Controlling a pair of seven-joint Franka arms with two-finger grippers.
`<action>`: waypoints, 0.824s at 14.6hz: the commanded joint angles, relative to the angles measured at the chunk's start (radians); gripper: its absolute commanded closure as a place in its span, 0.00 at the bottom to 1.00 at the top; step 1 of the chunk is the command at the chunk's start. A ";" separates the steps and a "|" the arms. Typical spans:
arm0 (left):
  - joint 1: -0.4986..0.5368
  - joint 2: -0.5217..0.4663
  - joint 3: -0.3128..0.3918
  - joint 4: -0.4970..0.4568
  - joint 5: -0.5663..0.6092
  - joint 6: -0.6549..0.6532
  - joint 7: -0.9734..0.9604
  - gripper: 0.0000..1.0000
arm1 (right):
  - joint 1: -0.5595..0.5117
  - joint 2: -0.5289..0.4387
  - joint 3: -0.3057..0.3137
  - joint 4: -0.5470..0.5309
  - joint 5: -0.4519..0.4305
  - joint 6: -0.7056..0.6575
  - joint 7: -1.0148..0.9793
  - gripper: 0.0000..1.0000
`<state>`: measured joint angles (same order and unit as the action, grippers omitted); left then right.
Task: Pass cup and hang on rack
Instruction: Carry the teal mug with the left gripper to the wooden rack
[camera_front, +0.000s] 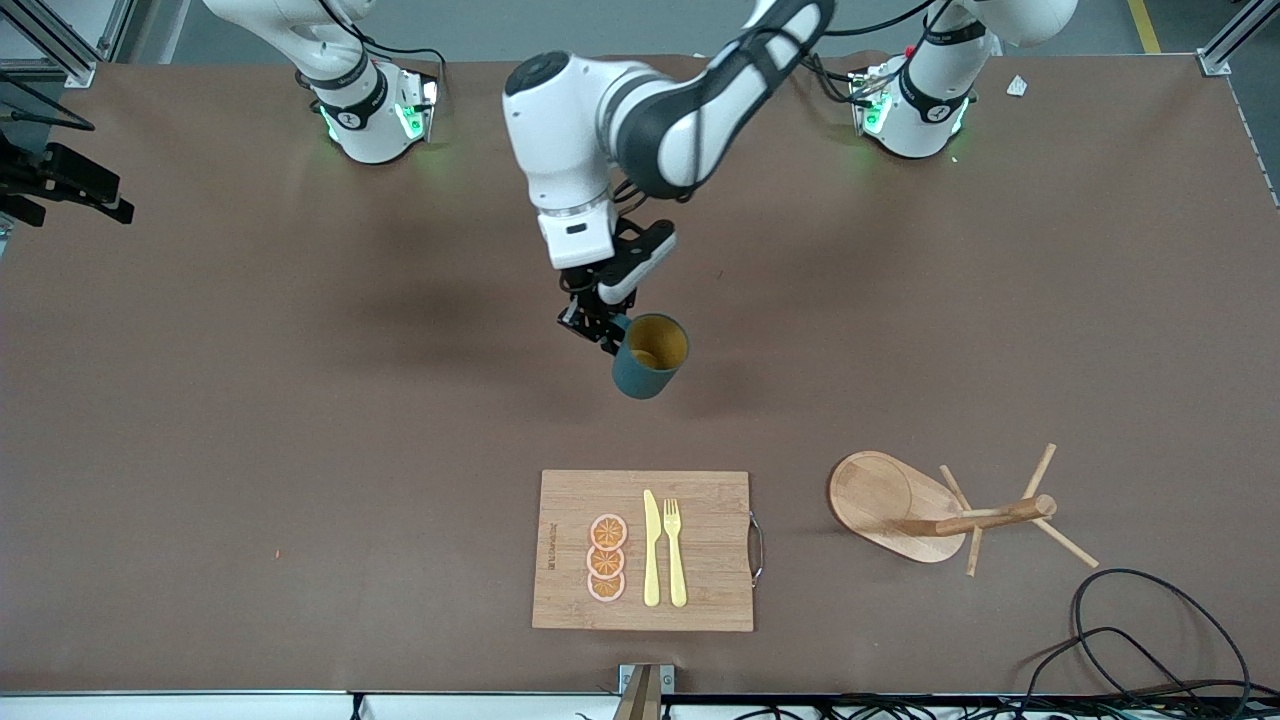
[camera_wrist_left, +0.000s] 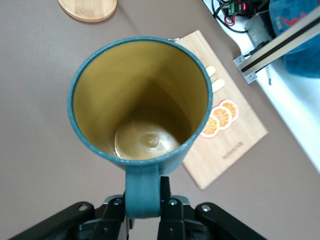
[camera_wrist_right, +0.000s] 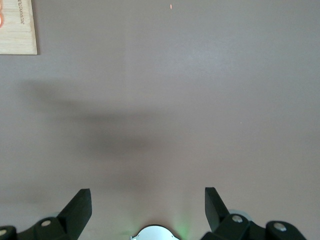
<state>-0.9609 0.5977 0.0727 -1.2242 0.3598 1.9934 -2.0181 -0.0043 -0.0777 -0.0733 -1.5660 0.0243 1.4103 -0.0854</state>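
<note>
The cup (camera_front: 650, 358), dark teal with a mustard-yellow inside, hangs tilted in the air over the middle of the table. My left gripper (camera_front: 598, 325) is shut on its small handle (camera_wrist_left: 142, 192), and the left wrist view looks straight into the cup's mouth (camera_wrist_left: 140, 100). The rack (camera_front: 975, 518), a light wooden mug tree with an oval base and thin pegs, stands toward the left arm's end of the table, nearer the front camera than the cup. My right gripper (camera_wrist_right: 147, 200) is open with nothing between its fingers, over bare table by its own base.
A wooden cutting board (camera_front: 700, 550) lies near the table's front edge beside the rack. It carries three orange slices (camera_front: 606, 558), a yellow knife (camera_front: 651, 550) and a yellow fork (camera_front: 675, 552). Black cables (camera_front: 1150, 640) lie at the table's corner nearer the camera than the rack.
</note>
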 joint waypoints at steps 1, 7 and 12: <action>0.076 -0.148 -0.007 -0.047 -0.137 -0.059 0.111 1.00 | -0.005 -0.024 0.007 -0.025 -0.001 0.012 -0.016 0.00; 0.278 -0.291 -0.008 -0.046 -0.393 -0.105 0.281 1.00 | -0.003 -0.024 0.009 -0.025 0.002 0.012 -0.014 0.00; 0.483 -0.299 -0.008 -0.041 -0.652 -0.157 0.406 1.00 | -0.003 -0.024 0.009 -0.025 0.002 0.009 -0.014 0.00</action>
<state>-0.5508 0.3169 0.0736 -1.2458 -0.1989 1.8531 -1.6545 -0.0036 -0.0777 -0.0695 -1.5661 0.0243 1.4116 -0.0893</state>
